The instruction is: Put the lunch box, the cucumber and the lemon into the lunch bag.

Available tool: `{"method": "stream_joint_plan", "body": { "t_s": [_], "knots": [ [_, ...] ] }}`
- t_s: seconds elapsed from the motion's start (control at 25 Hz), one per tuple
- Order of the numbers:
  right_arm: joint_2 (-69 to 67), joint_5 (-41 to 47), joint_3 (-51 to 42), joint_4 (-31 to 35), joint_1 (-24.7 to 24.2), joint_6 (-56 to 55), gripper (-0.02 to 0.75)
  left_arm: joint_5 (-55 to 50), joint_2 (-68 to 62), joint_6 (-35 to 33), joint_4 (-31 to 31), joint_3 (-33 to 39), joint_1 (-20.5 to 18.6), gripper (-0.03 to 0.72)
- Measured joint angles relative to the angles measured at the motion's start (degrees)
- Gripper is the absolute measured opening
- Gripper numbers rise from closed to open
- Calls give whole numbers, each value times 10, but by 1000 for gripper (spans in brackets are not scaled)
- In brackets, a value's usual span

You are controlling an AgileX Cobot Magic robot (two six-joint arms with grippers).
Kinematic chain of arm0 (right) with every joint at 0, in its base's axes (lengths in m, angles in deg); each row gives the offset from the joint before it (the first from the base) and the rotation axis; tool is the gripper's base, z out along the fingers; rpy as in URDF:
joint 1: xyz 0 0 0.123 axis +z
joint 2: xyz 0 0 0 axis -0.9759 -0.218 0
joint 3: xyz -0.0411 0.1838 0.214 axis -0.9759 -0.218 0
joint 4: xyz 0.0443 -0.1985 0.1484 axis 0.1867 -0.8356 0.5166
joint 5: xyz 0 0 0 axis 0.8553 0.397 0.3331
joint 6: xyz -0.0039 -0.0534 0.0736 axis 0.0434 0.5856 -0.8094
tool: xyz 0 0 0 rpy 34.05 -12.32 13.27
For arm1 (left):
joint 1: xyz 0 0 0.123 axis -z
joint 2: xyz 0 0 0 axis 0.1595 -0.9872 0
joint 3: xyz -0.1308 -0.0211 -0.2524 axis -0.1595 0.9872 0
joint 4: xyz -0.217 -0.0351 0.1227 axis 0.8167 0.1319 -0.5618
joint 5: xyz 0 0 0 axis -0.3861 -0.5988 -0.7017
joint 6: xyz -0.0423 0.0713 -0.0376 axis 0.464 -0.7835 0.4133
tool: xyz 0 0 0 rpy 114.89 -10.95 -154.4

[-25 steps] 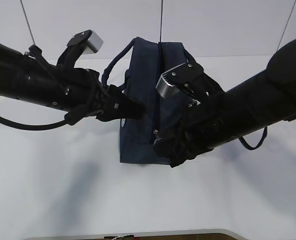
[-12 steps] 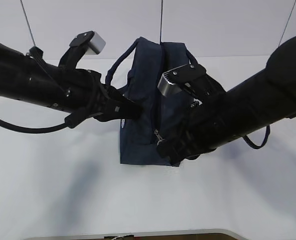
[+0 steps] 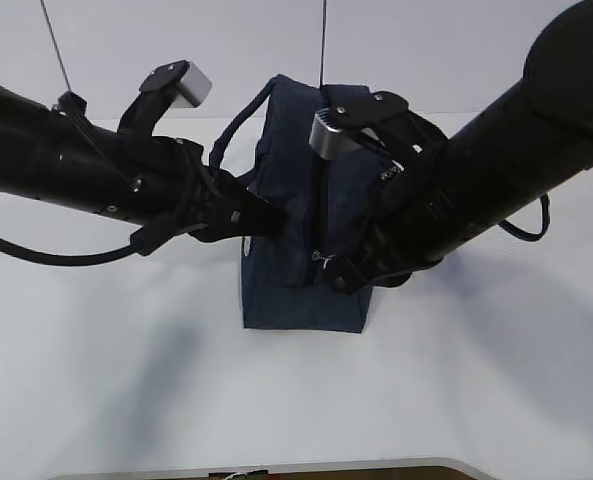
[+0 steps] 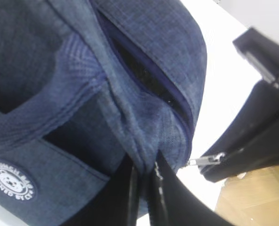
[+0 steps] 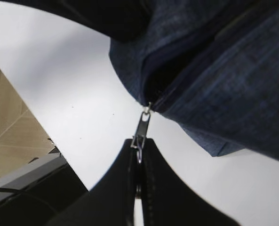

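The dark navy lunch bag [image 3: 301, 285] stands upright on the white table, its two loop handles up. My left gripper [image 3: 272, 222] is shut on a fold of the bag's fabric [image 4: 130, 141] beside the zipper opening; the white round logo [image 4: 11, 180] shows below. My right gripper [image 3: 338, 275] is shut on the metal zipper pull [image 5: 142, 128], which hangs at the end of the zipper on the bag's front [image 5: 214, 70]. The pull also shows in the left wrist view [image 4: 206, 160]. The lunch box, cucumber and lemon are out of view.
Both black arms cross in front of the bag. White table [image 3: 126, 380] spreads around the bag, its front edge [image 3: 276, 468] near the bottom. A wooden floor [image 5: 12, 141] shows beyond the table edge.
My right gripper has risen and moved in toward the bag with the zipper pull; the pull sits higher on the bag's front. The left gripper has closed on the bag's fabric.
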Motion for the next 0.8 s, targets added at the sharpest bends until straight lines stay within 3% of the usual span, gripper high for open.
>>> {"method": "stream_joint_plan", "body": {
  "t_s": [0.6,0.8],
  "knots": [
    [-14,92,89,-34,0,-32,5,1,0,-1,19,0,0,-8],
    [-29,151,132,-86,0,-86,5,1,0,-1,19,0,0,-8]
  ]
}}
